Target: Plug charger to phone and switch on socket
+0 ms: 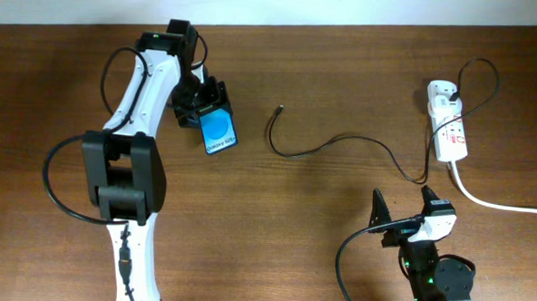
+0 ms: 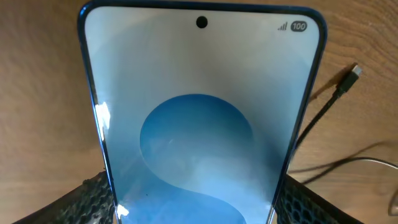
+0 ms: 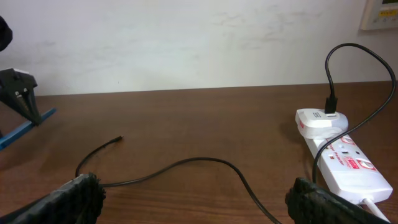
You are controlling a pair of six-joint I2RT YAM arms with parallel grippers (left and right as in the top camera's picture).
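Next, with left claw (image 1: 202, 107) clamped on phone (image 1: 219, 132) and right claw (image 1: 402, 215) gaping empty, we should turn its port toward the charger (image 1: 342, 140).

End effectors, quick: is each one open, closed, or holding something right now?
Left end effector: closed on the phone.
Right end effector: open, holding nothing.

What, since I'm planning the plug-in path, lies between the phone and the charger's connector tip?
Only bare wooden tabletop separates the phone from the charger's connector tip; the overhead view shows it.
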